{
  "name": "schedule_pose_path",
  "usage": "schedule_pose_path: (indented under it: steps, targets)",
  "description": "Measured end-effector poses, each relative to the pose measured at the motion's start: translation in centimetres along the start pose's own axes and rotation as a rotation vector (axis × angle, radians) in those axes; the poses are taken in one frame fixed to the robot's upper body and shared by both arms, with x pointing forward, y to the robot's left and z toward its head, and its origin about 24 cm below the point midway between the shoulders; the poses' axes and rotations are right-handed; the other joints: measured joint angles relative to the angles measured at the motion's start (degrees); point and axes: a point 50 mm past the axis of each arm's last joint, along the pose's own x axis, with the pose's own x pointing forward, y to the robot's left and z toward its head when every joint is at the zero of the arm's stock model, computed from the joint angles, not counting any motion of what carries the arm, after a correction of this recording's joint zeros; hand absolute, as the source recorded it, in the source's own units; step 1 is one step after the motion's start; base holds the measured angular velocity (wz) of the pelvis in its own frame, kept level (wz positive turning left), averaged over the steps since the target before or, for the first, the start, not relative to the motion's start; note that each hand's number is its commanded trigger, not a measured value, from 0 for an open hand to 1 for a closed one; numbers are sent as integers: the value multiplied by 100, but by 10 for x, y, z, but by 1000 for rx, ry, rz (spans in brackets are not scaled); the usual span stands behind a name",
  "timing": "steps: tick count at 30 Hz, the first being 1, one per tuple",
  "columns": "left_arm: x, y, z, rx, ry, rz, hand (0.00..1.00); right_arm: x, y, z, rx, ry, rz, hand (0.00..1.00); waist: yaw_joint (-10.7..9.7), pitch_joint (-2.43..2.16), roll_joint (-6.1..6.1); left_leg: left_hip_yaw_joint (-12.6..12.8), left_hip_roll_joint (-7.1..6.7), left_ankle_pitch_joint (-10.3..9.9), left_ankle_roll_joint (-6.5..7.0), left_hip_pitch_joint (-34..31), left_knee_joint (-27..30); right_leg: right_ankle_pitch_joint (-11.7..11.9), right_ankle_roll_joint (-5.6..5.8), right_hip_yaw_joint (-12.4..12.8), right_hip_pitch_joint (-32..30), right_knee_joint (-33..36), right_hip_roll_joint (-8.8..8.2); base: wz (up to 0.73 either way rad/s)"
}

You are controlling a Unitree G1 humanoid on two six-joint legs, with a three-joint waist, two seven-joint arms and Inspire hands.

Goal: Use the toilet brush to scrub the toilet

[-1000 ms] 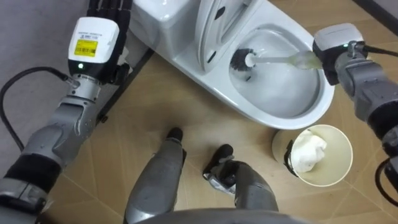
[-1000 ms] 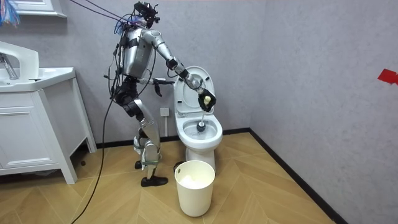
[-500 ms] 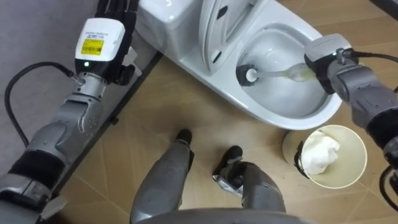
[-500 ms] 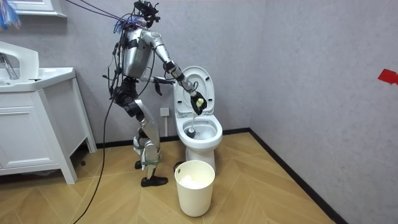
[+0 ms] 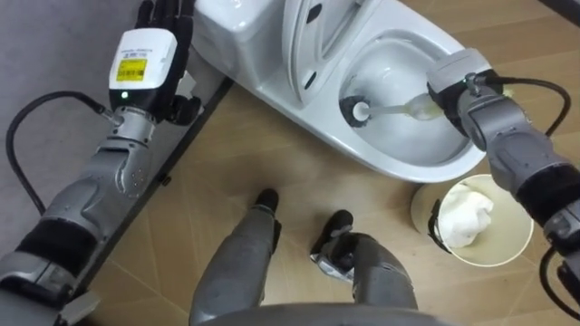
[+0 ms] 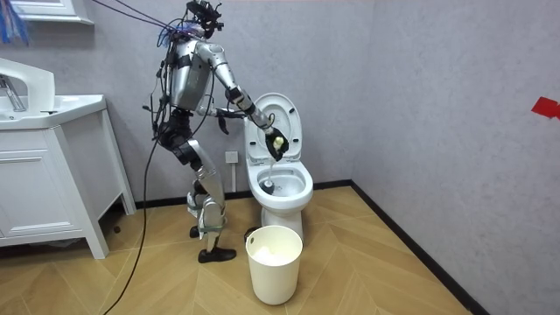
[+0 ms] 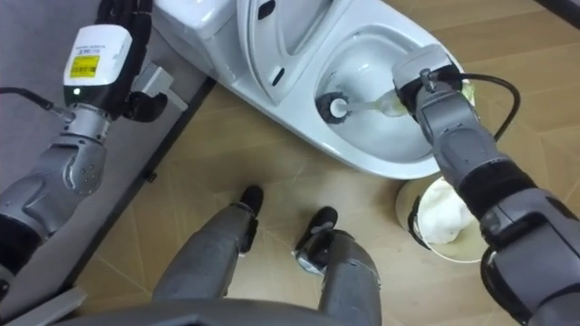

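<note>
The white toilet [image 5: 390,167] stands with its lid [image 5: 313,27] raised. Inside the bowl, by the wall under the lid, sits the toilet brush's dark head [image 5: 360,111]. Its clear handle [image 5: 394,109] runs right, across the bowl, into my right hand [image 5: 458,81], which is shut on it over the bowl's right rim. In the room view that right hand [image 6: 276,140] hangs above the bowl. My left hand [image 5: 159,18] is held up left of the tank [image 5: 231,27], fingers straight and holding nothing.
A white waste bin [image 5: 426,195] with crumpled white stuff inside stands on the wood floor just right of my feet, close under the bowl's front. A white vanity cabinet [image 6: 44,175] with a sink stands at the room view's left. I stand beside the toilet.
My right hand has drawn the brush a little toward my side of the bowl; over the last half second it has barely moved. The left arm stays put.
</note>
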Motion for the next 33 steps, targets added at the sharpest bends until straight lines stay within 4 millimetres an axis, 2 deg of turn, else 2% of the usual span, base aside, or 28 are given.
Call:
schedule_pose_path:
  steps: [3, 4, 5, 7, 8, 9, 14, 17, 19, 20, 22, 24, 25, 29, 33]
  targets:
    - [3, 1, 1, 9, -5, -16, 0, 9, 0, -13, 47, 12, 31, 100, -32, 0, -10, 0, 3, 46, 1, 7, -31, -7, 1, 38, -23, 68, -33, 10]
    - [5, 2, 0, 17, -11, -25, 0, 12, 0, -20, 90, 14, 43, 100, -82, 3, -37, 2, -73, 97, 11, 27, -87, -48, 15, 88, -58, 153, -101, 22]
    - [6, 3, 1, 20, -14, -32, 0, 13, 2, -24, 113, 19, 55, 100, -120, 4, -38, 15, -85, 131, 18, 34, -122, -61, 28, 109, -62, 180, -126, 38]
    - [11, 8, 4, 29, -33, -35, 0, 15, 6, -38, 222, 40, 76, 100, -285, 23, -109, 269, -84, 297, 78, 7, -254, -105, 74, 318, -172, 243, -192, 40]
    - [12, 9, 4, 33, -37, -31, 0, 16, 5, -41, 249, 41, 79, 100, -296, 36, -142, 277, -97, 315, 82, -7, -263, -99, 83, 391, -216, 262, -189, 12]
    - [13, 11, 4, 37, -39, -25, 0, 17, 4, -45, 287, 43, 76, 100, -298, 70, -211, 317, -120, 332, 93, -22, -259, -97, 88, 484, -285, 336, -202, 0]
    - [20, 18, 9, 35, -61, 1, 0, 16, 5, -63, 411, 89, 33, 100, -475, 93, -259, 273, -246, 405, 157, -270, -177, -88, 157, 472, -501, 473, -326, 11]
    - [24, 20, 13, 29, -73, 11, 0, 16, 7, -63, 414, 94, 23, 100, -487, 112, -238, 295, -292, 441, 206, -386, -152, -43, 213, 482, -599, 495, -373, -1]
    - [31, 23, 20, 22, -94, 19, 0, 16, 8, -62, 399, 97, 20, 100, -406, 167, -220, 303, -283, 426, 202, -471, -67, -16, 255, 478, -646, 460, -353, -7]
    - [33, 23, 22, 19, -100, 20, 0, 15, 10, -61, 393, 98, 23, 100, -365, 174, -208, 304, -273, 426, 203, -484, -51, -7, 254, 473, -643, 426, -335, -7]
    - [37, 23, 30, -1, -114, 17, 0, 15, 16, -53, 340, 95, 32, 100, -276, 227, -128, 281, -275, 412, 230, -513, 18, 27, 271, 471, -606, 391, -303, 0]
    - [41, 22, 37, -21, -125, 25, 0, 15, 18, -52, 298, 114, 37, 100, -197, 251, -44, 297, -264, 399, 250, -570, 73, 74, 289, 491, -637, 356, -281, -6]
    - [42, 22, 39, -30, -128, 27, 0, 14, 16, -51, 278, 119, 30, 100, -160, 242, 34, 305, -254, 388, 267, -625, 116, 104, 300, 496, -667, 330, -266, -10]
    - [41, 20, 41, -32, -132, 23, 0, 11, 15, -43, 205, 119, 4, 100, 34, 207, 104, 390, -165, 361, 292, -623, 110, 230, 288, 597, -663, 192, -164, -21]
    - [39, 16, 38, -30, -120, -3, 0, 8, 12, -32, 130, 108, -2, 100, 53, 111, 176, 426, -136, 378, 315, -582, 117, 261, 275, 652, -636, 197, -121, -4]
